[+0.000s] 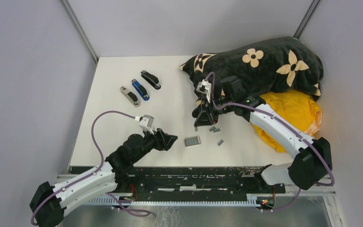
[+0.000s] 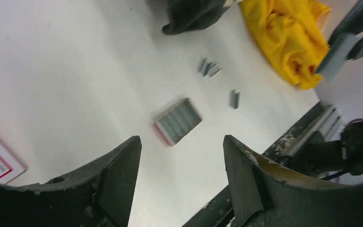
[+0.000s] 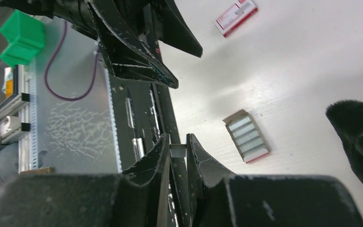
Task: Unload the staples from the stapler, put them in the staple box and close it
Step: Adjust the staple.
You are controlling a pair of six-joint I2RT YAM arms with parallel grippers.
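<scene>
Grey metal, short: one strip of joined staples (image 3: 177, 151) is pinched between the nearly closed tips of my right gripper (image 3: 178, 140). It is over the middle of the white worktop (image 1: 170, 80), a little toward the right edge.

My left gripper (image 2: 180, 139) stands wide with nothing between its fingers. It is low over the near-middle of the worktop, just beside a small flat open tray of grey staple rows with a red rim (image 1: 193, 141).

A few loose strips (image 1: 212, 128) lie on the worktop near the right gripper. A small white-and-red cardboard box (image 3: 236, 16) lies near the left gripper.

Three staplers lie side by side toward the far-left corner: silver-grey stapler (image 1: 130, 96), blue stapler (image 1: 141, 89), black stapler (image 1: 151, 79). Neither gripper touches them, and they look closed as far as I can tell.

Judgement: unloading is partly done, since strips are out on the worktop. I cannot tell whether any stapler is loaded.

Left to do: set down the held strip, then check each stapler.
</scene>
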